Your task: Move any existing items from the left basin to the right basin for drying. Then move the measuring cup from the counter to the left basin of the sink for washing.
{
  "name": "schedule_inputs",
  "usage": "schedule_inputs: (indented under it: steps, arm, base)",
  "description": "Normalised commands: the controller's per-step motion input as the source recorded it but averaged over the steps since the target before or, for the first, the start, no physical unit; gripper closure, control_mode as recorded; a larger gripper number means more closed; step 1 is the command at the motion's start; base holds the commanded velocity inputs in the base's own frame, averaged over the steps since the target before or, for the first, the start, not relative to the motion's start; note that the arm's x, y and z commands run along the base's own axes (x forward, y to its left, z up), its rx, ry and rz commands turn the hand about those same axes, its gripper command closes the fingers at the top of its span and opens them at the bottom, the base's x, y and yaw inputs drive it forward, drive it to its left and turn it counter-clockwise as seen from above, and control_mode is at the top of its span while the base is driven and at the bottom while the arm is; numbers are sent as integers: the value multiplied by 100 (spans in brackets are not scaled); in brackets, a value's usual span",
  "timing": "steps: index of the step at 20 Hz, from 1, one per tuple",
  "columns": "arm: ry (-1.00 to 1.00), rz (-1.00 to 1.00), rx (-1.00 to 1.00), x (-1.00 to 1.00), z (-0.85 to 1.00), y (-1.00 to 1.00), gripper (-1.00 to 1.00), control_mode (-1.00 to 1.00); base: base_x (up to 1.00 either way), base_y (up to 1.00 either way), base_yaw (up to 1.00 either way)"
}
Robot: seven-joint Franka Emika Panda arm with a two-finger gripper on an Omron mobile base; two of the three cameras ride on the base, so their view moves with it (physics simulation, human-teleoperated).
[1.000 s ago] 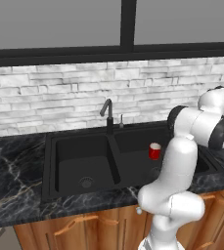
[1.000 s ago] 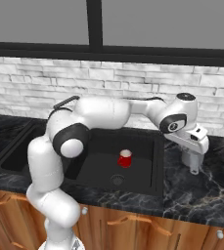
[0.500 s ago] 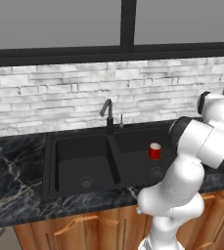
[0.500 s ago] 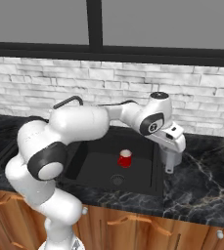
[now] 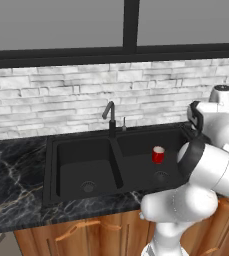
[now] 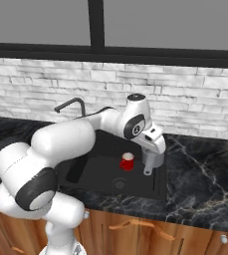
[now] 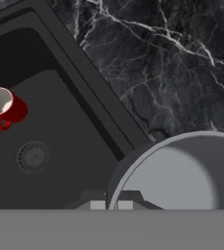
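The gripper (image 6: 151,158) is fully closed on the measuring cup (image 6: 153,159), holding it in the air over the right edge of the sink (image 5: 51,165), where the right basin (image 6: 103,174) meets the counter (image 6: 200,184). The red cup (image 5: 158,154) stands upright in the right basin, near the drain. The left basin (image 5: 71,172) is bare apart from its drain.

Handling (judged from appearance): the measuring cup is grey metal, so likely rigid, light and smooth enough to slip. The bowl rim gives the firmest hold; the thin handle (image 6: 147,171) hangs below and could swing or catch on the sink's right rim.
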Motion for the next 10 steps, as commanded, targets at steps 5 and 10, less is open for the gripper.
schedule_inputs:
  steps: [5,10]
  arm:
    - [0,3,0,0,1,60,100,-100]
    - [0,9,2,0,2,59,100,-100]
  base:
    - [0,0,0]
    - [0,0,0]
